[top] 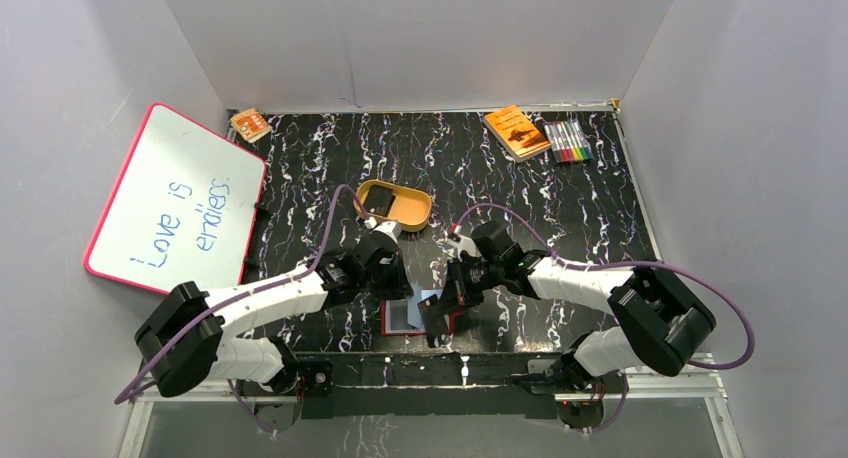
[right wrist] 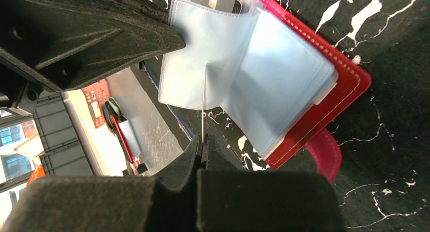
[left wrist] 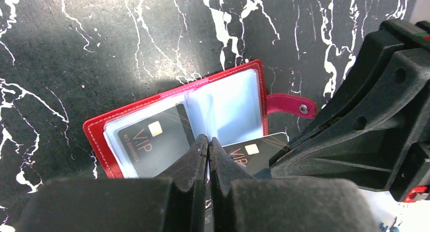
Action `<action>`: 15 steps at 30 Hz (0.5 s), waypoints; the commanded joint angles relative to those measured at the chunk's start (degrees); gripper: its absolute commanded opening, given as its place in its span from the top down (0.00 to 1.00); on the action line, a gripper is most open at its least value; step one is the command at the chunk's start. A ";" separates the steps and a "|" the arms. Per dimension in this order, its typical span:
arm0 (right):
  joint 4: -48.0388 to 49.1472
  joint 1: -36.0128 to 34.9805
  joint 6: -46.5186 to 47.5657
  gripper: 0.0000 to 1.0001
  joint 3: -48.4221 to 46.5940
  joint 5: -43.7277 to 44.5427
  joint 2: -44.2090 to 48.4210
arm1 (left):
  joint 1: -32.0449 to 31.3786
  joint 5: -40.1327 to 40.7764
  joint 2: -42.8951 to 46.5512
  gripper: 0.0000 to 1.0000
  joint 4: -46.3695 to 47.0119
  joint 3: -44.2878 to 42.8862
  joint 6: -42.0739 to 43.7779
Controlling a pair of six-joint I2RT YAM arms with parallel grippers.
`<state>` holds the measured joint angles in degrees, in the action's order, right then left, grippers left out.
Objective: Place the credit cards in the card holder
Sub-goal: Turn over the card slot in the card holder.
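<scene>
Credit cards [left wrist: 152, 143], thin black rectangles lettered VIP with a gold chip: one sits in a left-hand sleeve of the card holder [left wrist: 96, 141], a small red leather-like folding wallet lying open on the black white-veined tabletop [top: 560, 228] between the two arms. A second card [left wrist: 256, 153] is held up over the wallet's right part, in no sleeve as far as we can see. The left gripper has its jaws closed on a clear pocket leaf [right wrist: 203, 115], holding it up off the wallet. The right gripper has its jaws closed on the second card. Risks we judge from here: nothing pins the wallet, so any pull could slide it and slacken the held leaf. That slick leaf could also slip free and shut the sleeve. The two grippers crowd each other, so a careless move risks a knock.
</scene>
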<state>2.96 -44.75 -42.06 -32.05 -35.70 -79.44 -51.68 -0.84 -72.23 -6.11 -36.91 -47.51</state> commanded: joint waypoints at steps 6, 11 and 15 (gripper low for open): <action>-0.31 -0.32 -0.34 1.00 0.11 2.00 2.35 | 0.18 1.90 -0.31 1.00 -2.70 1.02 0.98; -0.48 -0.30 -1.65 1.00 0.94 4.39 2.67 | 0.21 -0.86 -1.55 1.00 -0.83 1.07 0.93; -0.82 -0.33 -1.62 1.00 1.20 4.32 2.02 | 0.19 -3.10 -2.04 0.92 1.42 0.92 0.75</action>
<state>2.72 -44.75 -43.33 -31.64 -32.01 -78.46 -51.68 -0.91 -74.17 -6.55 -36.03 -47.09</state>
